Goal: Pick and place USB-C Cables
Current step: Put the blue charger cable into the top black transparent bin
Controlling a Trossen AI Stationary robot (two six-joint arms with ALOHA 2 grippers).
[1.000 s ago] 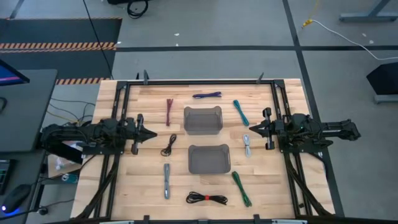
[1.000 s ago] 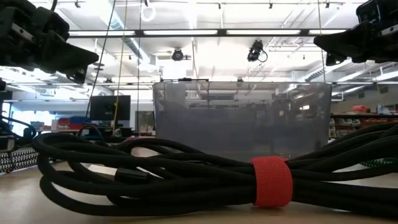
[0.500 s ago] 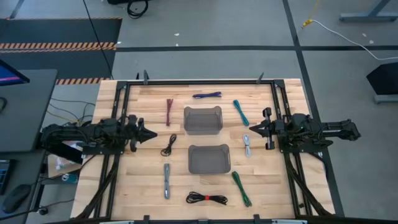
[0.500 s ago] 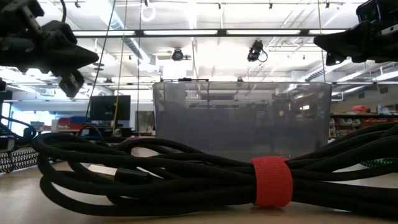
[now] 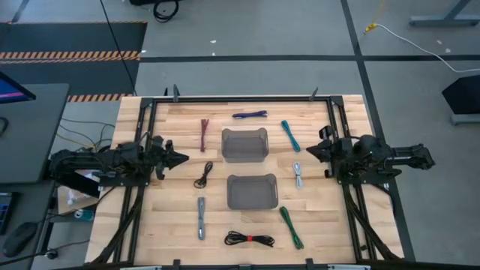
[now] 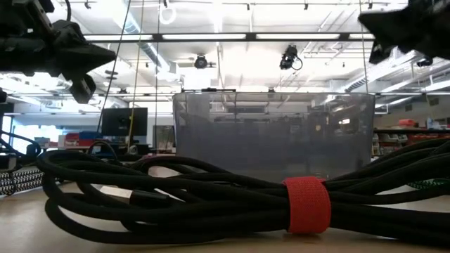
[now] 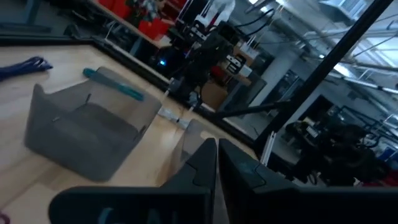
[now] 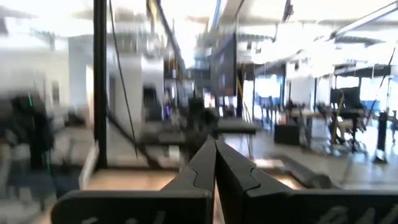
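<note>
Both arms sit above the table edges, nothing in either claw. The left gripper [image 5: 178, 158] hangs over the left side of the table [image 5: 169, 225] with its fingers pressed together, as the left wrist view shows, and it holds nothing. The right gripper [image 5: 311, 150] mirrors it on the right side, fingers likewise pinched tight and empty. Between them stand two translucent bins, the far bin [image 5: 244, 144] and the near bin [image 5: 253, 191], one behind the other down the middle, which reads as the drop-off spot reachable from either side. The cables are fanned out around the bins, all lying on the wood, none inside yet: the maroon cable [image 5: 204, 134] and the purple cable [image 5: 250, 115] at the far side, the teal cable [image 5: 290, 136] just right of the far bin, the white cable [image 5: 298, 175] near the right gripper, the small black cable [image 5: 203, 175] just beside the left gripper, the grey cable [image 5: 201, 217] and the green cable [image 5: 291, 227] toward the near edge, and the black cable with the red strap [image 5: 250, 240] at the very front, filling the low view. That spread looks deliberate, a few cables per arm. My read: no pick has begun, and the small black cable and the white cable look like the closest first targets.
</note>
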